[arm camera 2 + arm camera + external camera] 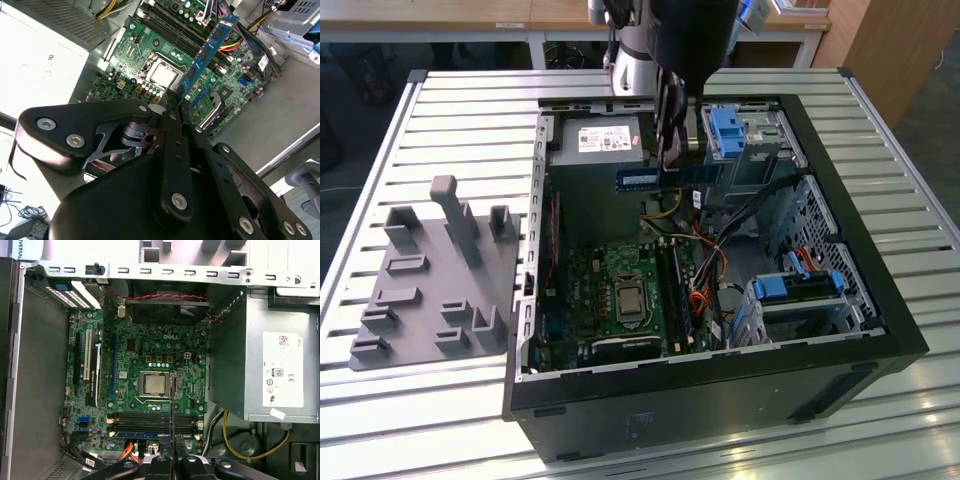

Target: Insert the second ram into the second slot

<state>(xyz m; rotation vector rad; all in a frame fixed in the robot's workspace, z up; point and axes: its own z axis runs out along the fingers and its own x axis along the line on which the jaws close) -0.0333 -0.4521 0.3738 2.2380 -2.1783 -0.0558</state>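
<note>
Gripper (pixel 670 158) jaws clamped on second ram (pixel 640 178). Stick hangs in air at upper centre of exterior view, over open case (pixel 720 410), well apart from memory slots (pixel 676 290) at lower centre.

Risks:
- stick looks crosswise to slots; bad turn drives edge into motherboard (pixel 590 290)
- thin pinch may let stick tilt
- cables (pixel 705 288) just beside slots may snag
- wrong slot picked
</note>
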